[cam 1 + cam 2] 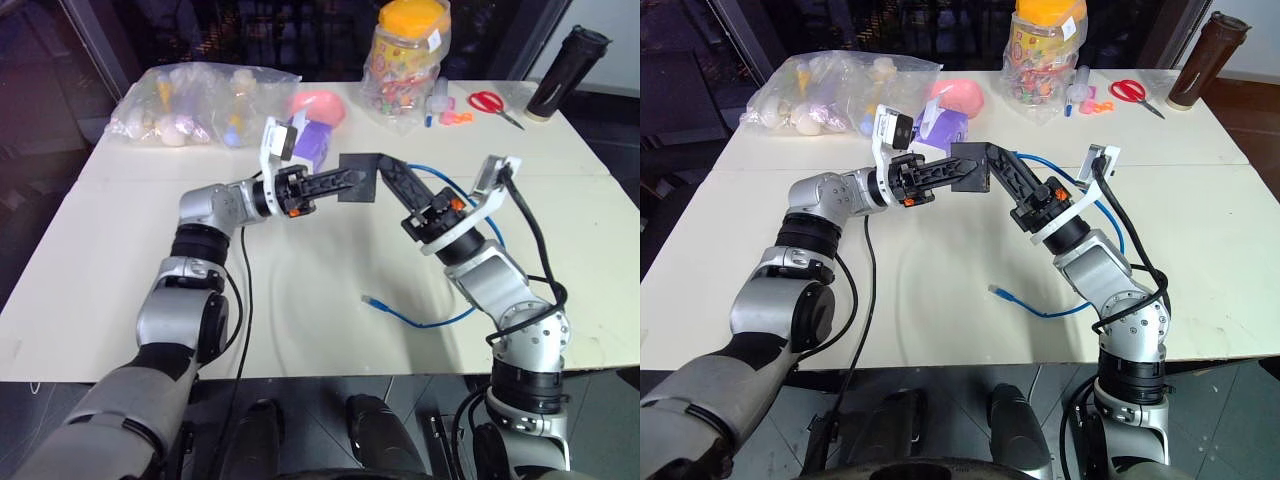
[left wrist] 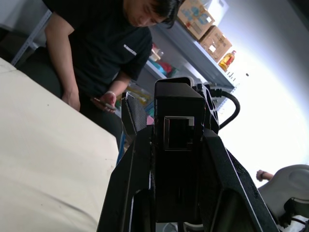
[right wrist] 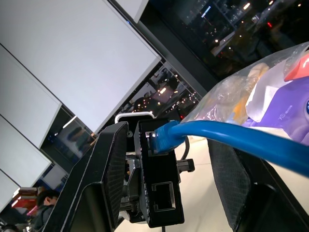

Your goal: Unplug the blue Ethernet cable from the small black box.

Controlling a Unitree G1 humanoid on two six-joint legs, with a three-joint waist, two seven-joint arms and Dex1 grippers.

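We are holding the small black box (image 1: pixel 357 177) aloft, pinched in our left gripper (image 1: pixel 345 180).
Blue Ethernet cable (image 3: pixel 231 133) is running plugged in between our right gripper's (image 1: pixel 392 172) spread fingers.

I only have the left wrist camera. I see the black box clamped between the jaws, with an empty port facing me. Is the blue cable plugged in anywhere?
Observer: Yes. The right wrist view shows the blue cable plugged into the black box, in the port next to a second, empty one.
Operator: Is the right gripper gripping the plug?
Observer: No. The right gripper has its jaws open, one on each side of the plug.
Operator: Where is the cable's other end?
Observer: It lies loose on the table, in front of the right arm.
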